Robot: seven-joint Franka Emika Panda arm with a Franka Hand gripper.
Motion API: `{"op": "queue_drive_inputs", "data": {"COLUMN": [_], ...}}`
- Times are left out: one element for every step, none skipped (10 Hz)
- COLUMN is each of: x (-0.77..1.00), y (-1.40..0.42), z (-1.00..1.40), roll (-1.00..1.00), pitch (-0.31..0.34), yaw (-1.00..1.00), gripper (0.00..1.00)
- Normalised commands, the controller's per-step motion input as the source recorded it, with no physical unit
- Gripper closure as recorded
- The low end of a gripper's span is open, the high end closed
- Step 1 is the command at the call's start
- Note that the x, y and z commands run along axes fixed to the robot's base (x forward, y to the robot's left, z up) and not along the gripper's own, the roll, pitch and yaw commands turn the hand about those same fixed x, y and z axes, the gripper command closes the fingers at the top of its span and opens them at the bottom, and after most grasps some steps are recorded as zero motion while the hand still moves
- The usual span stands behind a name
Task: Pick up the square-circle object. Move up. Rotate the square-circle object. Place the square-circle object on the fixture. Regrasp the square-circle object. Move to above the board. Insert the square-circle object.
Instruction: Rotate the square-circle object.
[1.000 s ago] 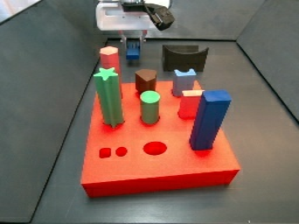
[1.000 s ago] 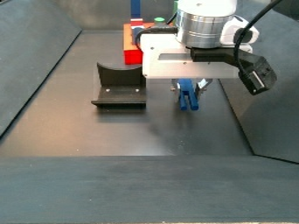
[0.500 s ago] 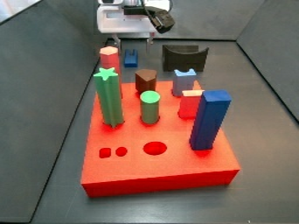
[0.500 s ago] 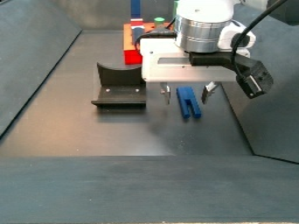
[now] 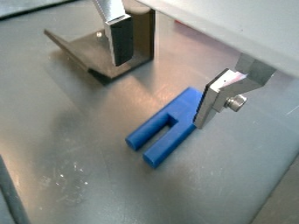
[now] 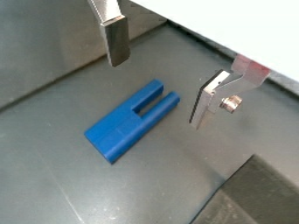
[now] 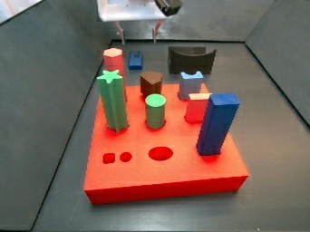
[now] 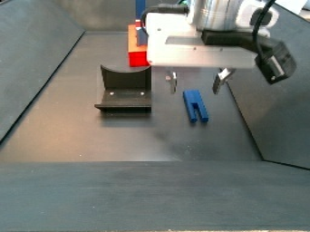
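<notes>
Gripper [image 8: 194, 82] hangs open above flat blue square-circle object [image 8: 195, 107].

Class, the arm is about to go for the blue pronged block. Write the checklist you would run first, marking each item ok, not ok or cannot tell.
1. Tool open, nothing between its fingers: ok.
2. Blue oblong two-pronged block lying flat on the floor, free on all sides: ok.
3. Block centred under the tool's fingers in a side view: ok.
4. Block held by the tool: not ok; the tool hangs above it.
5. Dark scooped fixture empty: ok.
6. Red square board: small square and round holes free: ok.
</notes>
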Motion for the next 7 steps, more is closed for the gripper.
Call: {"op": "queue_drive_inputs", "data": {"x": [-0.02,-0.02,-0.02,-0.02,0.0,-0.01,-0.02], "y": [0.0,0.0,-0.01,-0.01,0.0,0.0,0.0], "z": [1.0,0.91,0.84,0.68,0.0,-0.08,-0.17], "roll": [0.1,0.12,0.13,0.16,0.0,0.0,0.0], "pitch": [0.139,0.141,0.144,0.153,0.0,0.001,0.004], "yaw": [0.0,0.01,0.02,0.03,1.0,1.0,1.0], "gripper": [0.0,0.0,0.0,0.0,0.0,0.0,0.0]}}
